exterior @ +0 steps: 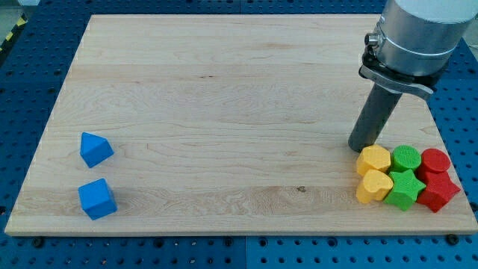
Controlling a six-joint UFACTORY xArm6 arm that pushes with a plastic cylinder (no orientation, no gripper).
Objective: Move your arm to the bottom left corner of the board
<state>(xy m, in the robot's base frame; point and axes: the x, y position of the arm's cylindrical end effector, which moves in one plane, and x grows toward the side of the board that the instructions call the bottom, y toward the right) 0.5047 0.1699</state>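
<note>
- Right now my tip [363, 147] rests on the wooden tabletop [224, 97] at the view's right, touching or just beside the top-left edge of the yellow hexagonal block [373, 159].
- No fingers exist on this rig: the arm ends in a plain rod, so nothing can open, close or grip.
- Six blocks cluster at the view's bottom right: the yellow hexagonal block, a yellow heart-like block [373, 186], a green round block [406, 158], a green star block [404, 189], a red round block [435, 161] and a red star-like block [437, 190].
- The target, the bottom left corner, lies well apart from my tip across bare wood.
- Two blue blocks [96, 149] [97, 198] sit near that corner; they look light and rigid, likely sliding at a nudge, so the approach should probably pass below them.
</note>
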